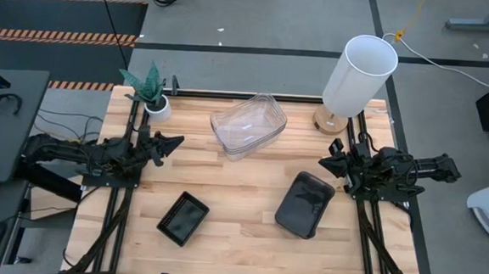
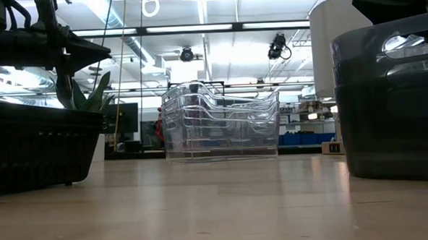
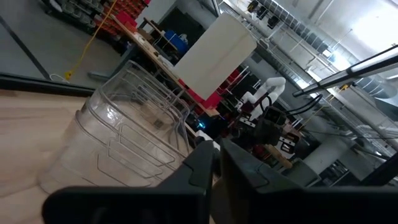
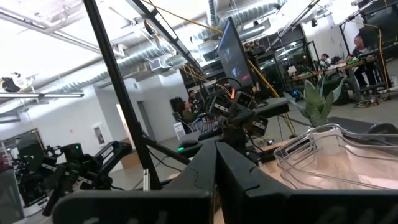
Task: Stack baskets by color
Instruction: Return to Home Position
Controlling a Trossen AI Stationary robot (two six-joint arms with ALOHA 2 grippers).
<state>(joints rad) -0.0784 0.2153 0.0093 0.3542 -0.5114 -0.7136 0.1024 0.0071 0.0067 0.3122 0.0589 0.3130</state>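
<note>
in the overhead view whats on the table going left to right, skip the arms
potted plant → black basket stack → clear basket stack → grey basket stack → white cylinder

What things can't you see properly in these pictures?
- How many baskets the black stack holds: the high view looks straight down on it, and the low view's left edge cuts it off.
- How many the grey stack holds: same from above; the low view's right edge cuts it off.
- Most of the white cylinder in the low view: the grey stack stands in front.
</note>
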